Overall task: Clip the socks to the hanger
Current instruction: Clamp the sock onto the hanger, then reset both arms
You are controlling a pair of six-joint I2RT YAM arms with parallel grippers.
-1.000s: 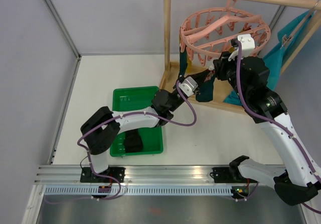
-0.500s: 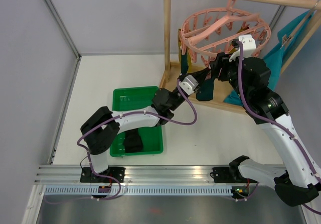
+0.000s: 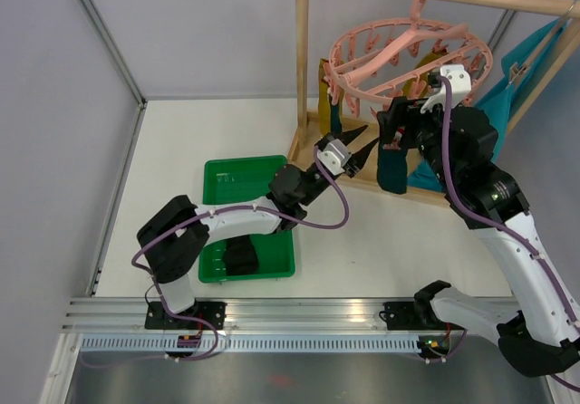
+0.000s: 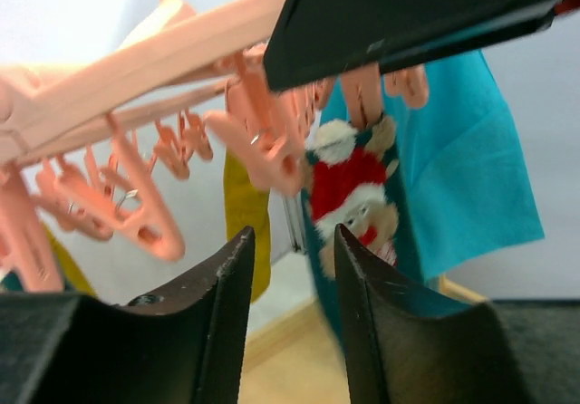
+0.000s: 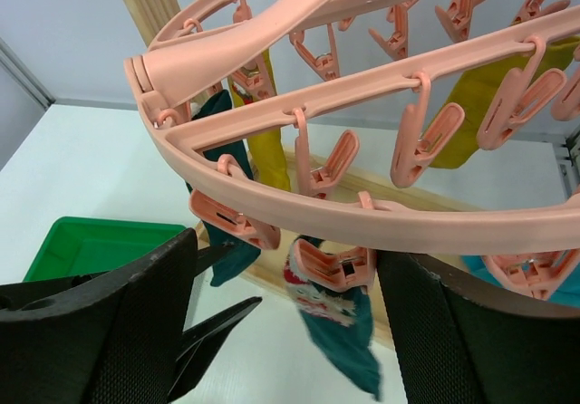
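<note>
The pink hanger [image 3: 408, 55] [image 5: 299, 200] hangs by its hook from the wooden rack. A teal sock with a red-and-white pattern [image 3: 392, 170] [image 4: 355, 191] [image 5: 349, 331] dangles from one of the near-rim clips. My right gripper [image 3: 391, 119] [image 5: 288, 250] is open, its fingers wide on either side of that clip. My left gripper [image 3: 362, 144] [image 4: 292, 234] is open and empty, just left of and below the sock. Mustard socks [image 3: 323, 78] [image 5: 265, 150] and a dark teal sock [image 3: 335, 119] [image 5: 227, 236] hang from other clips. A black sock [image 3: 241, 257] lies in the tray.
The wooden rack [image 3: 302, 60] stands at the back right with its base on the table. A large teal cloth [image 3: 521, 69] [image 4: 480, 150] hangs behind the hanger. The green tray [image 3: 245, 182] sits left of the rack. Grey walls close in the table on the left and back.
Both grippers have opened. The patterned sock has been let go and now hangs from its clip. The left gripper has drawn back a little to the left.
</note>
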